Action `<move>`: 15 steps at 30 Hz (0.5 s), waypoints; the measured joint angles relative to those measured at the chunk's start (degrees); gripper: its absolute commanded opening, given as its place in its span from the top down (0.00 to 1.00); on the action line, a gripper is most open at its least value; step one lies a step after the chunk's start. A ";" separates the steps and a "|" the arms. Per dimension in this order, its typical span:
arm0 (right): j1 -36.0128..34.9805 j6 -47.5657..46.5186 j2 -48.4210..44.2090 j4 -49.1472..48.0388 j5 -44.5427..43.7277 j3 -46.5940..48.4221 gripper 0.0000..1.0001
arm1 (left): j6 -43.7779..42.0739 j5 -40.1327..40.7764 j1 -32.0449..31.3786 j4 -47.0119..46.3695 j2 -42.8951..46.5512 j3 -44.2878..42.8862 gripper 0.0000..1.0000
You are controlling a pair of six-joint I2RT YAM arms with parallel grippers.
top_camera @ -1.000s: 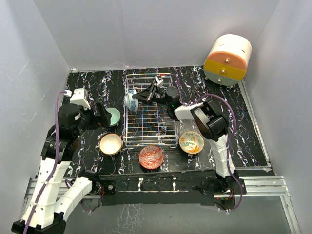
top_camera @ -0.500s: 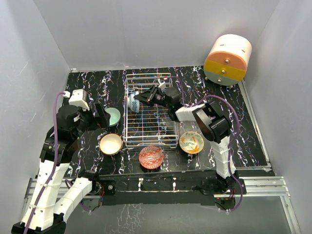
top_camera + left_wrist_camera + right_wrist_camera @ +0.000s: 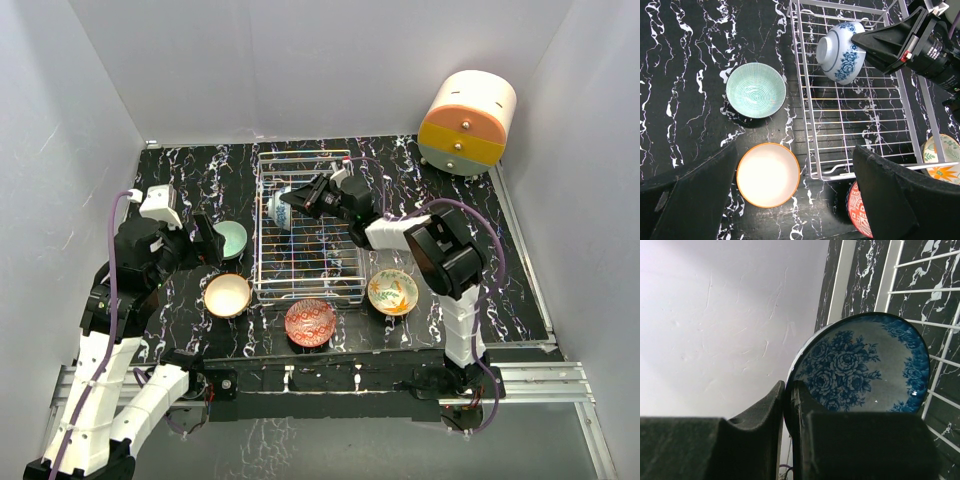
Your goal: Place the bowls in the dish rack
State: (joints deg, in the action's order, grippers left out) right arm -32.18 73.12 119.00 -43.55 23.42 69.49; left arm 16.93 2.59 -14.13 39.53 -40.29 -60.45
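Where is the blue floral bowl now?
In the top view, the blue floral bowl is tipped on edge in the right hand, over the far-left part of the dish rack, right of the mint bowl.

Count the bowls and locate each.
5. The blue-white bowl is in the right fingers over the dish rack, at its far end; the mint bowl and cream bowl sit left of it; the red bowl by its near edge; the leafy bowl to its right. None seem hidden.

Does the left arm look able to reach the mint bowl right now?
Probably yes: the left fingers are open near the mint bowl, which sits uncovered on the table, apart from the cream bowl and outside the rack.
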 measured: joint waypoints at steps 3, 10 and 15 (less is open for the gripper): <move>0.09 0.02 -0.52 0.02 -0.20 -0.85 0.88 | -0.02 0.00 0.00 0.02 0.00 0.00 0.03; 0.52 0.07 -2.54 -0.24 -0.59 -3.98 0.84 | -0.24 0.04 0.02 0.02 0.00 0.00 0.03; 2.10 0.04 -5.03 -0.98 -0.94 -7.63 0.84 | -0.28 0.04 0.02 0.04 0.00 0.00 0.03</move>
State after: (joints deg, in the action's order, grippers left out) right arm -30.09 73.17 113.97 -44.53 22.48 61.87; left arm 16.64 2.63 -14.11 39.57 -40.29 -60.45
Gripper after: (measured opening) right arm 0.164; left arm 0.970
